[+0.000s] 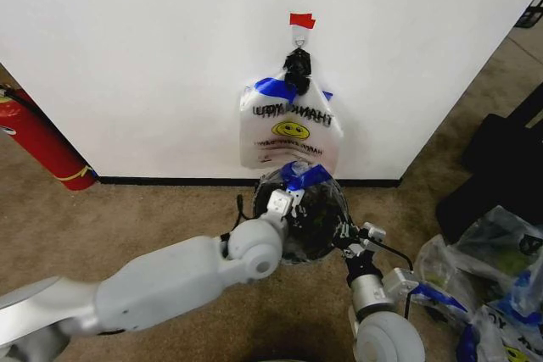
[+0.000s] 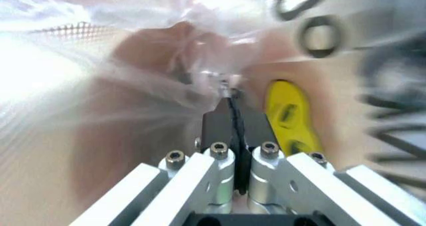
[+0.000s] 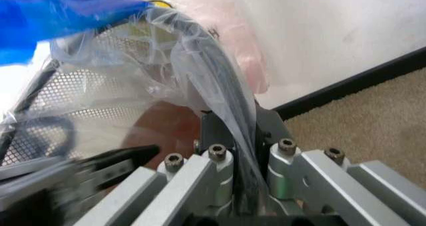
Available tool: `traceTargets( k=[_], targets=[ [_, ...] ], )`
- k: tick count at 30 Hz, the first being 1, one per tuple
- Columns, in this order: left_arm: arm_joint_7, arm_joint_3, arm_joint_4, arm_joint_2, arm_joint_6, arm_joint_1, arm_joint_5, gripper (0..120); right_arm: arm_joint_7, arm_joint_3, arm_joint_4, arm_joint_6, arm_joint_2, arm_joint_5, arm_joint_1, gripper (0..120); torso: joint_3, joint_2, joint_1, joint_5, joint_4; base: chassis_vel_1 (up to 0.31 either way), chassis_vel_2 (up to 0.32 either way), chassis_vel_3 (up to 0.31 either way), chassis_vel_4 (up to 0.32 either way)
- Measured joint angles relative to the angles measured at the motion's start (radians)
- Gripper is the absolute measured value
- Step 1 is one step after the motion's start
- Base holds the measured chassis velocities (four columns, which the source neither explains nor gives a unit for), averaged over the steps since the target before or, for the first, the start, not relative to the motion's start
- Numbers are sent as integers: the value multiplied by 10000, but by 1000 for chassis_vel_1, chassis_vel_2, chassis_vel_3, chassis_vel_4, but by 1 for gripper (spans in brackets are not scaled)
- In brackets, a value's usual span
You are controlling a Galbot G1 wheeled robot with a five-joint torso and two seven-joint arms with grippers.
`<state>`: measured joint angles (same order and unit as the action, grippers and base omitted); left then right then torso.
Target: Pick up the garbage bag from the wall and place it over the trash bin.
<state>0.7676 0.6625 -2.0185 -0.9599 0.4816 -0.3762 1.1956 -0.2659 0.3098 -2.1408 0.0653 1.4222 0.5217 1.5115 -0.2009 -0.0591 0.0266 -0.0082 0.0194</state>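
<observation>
Both arms of the wheeled robot reach to the small round black mesh trash bin (image 1: 310,218) standing on the tan carpet (image 1: 153,218) at the foot of the plain white wall (image 1: 136,57). A thin translucent-white plastic garbage bag (image 1: 299,182) with blue handles is draped over the bin's mouth. The left end effector (image 1: 280,203) is over the middle of the bin's mouth, its black fingers (image 2: 220,126) shut, with the yellow smiley print (image 2: 288,117) just beside them. The right end effector (image 1: 346,235) is at the near-right rim, pinched on the bag where the film (image 3: 213,81) stretches over the black rim wire (image 3: 220,86). Above the bin, a bunch of identical bags (image 1: 290,125) hangs from a small metal hook (image 1: 299,37) under a red tape piece (image 1: 301,19). A red fire extinguisher (image 1: 42,146) leans at far left.
</observation>
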Motion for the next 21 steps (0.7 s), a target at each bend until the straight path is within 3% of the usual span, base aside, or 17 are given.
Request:
traceTargets(
  k=[4,7,9,10,11,13,14,15,16,17,18,19,21],
  targets=[
    [284,-782,-1429,620,800,-639,923,0,-143,62,-6,139,-2,135,21,0,0,0,0,-1,0,0,0,0,0],
    [269,-1058,-1975,953,971,-954,934,3,-228,111,-43,211,-17,255,31,0,1,-1,-1,0,2,0,0,0,0],
    [-240,-1442,-2451,1430,1005,-1477,8,11,-302,157,-110,277,-60,401,45,0,1,-2,-1,1,0,0,0,0,0],
    [-790,-1746,-2653,1750,910,-1880,-1057,16,-312,175,-148,297,-89,444,58,0,1,-1,-1,-1,-4,0,0,0,0],
    [-790,-1746,-2653,1750,910,-1880,-1057,16,-312,175,-148,297,-89,444,58,0,1,-1,-1,-1,-4,0,0,0,0],
    [-1621,-2081,-2773,2100,567,-2349,-2576,25,-331,176,-177,321,-105,471,69,0,1,-2,-1,-1,-2,0,0,0,0],
    [-2285,-2305,-2776,2321,137,-2661,-3848,27,-349,171,-187,338,-112,483,77,0,1,-2,-1,-1,-2,0,0,0,0],
    [-2460,-2365,-2771,2379,0,-2737,-4209,29,-353,167,-189,342,-115,484,81,0,0,-2,-1,-1,-2,0,0,0,0],
    [-3410,-2699,-2628,2639,-878,-3176,-6359,36,-357,128,-189,354,-108,483,89,0,1,-2,-1,3,-2,0,0,0,0],
    [-3741,-2833,-2536,2689,-1247,-3353,-7227,41,-357,107,-190,357,-88,481,95,0,1,-2,-1,2,-3,0,0,0,0],
    [-4045,-2956,-2450,2713,-1596,-3535,-8084,43,-357,82,-196,368,-61,480,103,0,1,-2,0,-2,-1,0,0,0,0],
    [-4045,-2956,-2450,2713,-1596,-3535,-8084,43,-357,82,-196,368,-61,480,103,0,1,-2,0,-2,-1,0,0,0,0],
    [-4491,-3065,-2313,2731,-2074,-3856,-9503,54,-360,37,-215,401,0,457,116,0,1,-2,-1,2,-1,0,0,0,0]
  ],
)
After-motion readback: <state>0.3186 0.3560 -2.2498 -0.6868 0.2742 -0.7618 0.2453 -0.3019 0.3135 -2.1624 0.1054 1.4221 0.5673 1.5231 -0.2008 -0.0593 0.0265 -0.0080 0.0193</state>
